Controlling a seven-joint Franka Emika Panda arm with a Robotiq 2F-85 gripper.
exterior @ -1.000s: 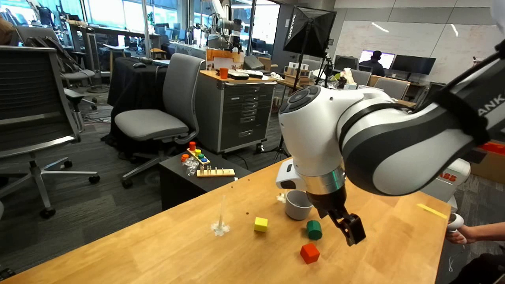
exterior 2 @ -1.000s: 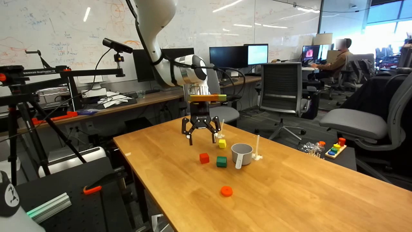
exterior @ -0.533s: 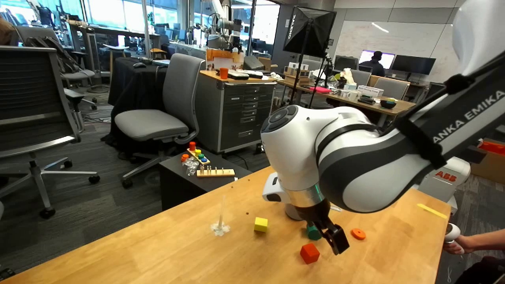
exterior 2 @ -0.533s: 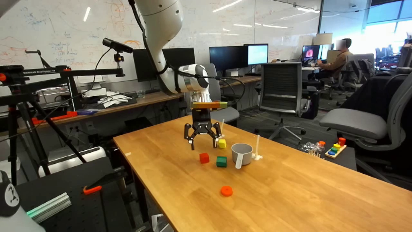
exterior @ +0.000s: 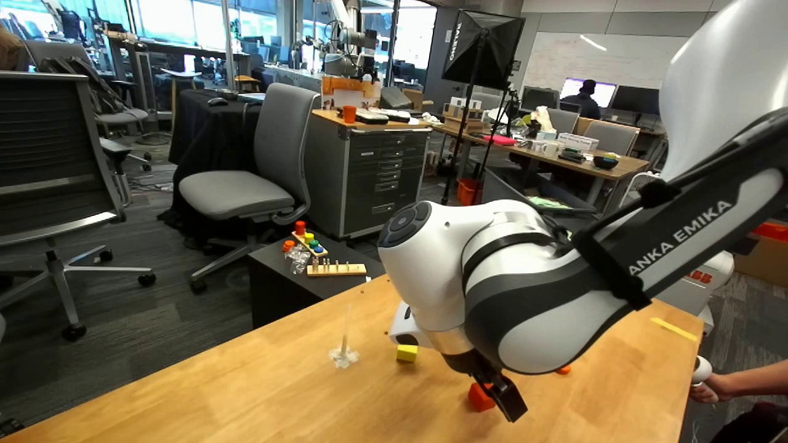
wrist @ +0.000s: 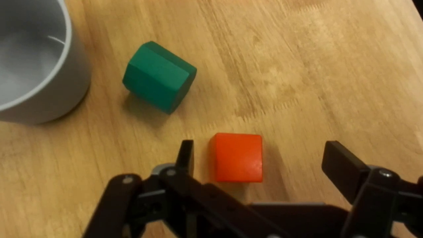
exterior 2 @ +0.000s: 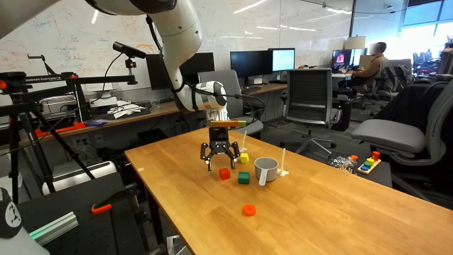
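Plainly, the wooden table (exterior 2: 318, 216) is the broadest thing, spread beneath the rest; above it the white robot arm (exterior 2: 180, 39) reaches down from eleven o'clock in an exterior view; at its end the black gripper (exterior 2: 221, 165) points downward, its two fingers (wrist: 343, 168) spread wide and gripping nothing; next comes the gray cup (exterior 2: 271, 174), upright on the table at three o'clock from the red cube (exterior 2: 224, 174) in an exterior view, its handle (exterior 2: 262, 177) turned toward six o'clock; the many-sided green block (wrist: 158, 76) rests on its side, between ten and eleven o'clock from the red cube in the wrist view; the red cube itself sits on the table, seen there between the fingers, nearer the nine o'clock one, with table showing on either side; the yellow cube (exterior 2: 244, 158), seemingly smaller, lies between one and two o'clock from it in an exterior view; last, the flat orange disc (exterior 2: 249, 210) lies at five o'clock, well apart.
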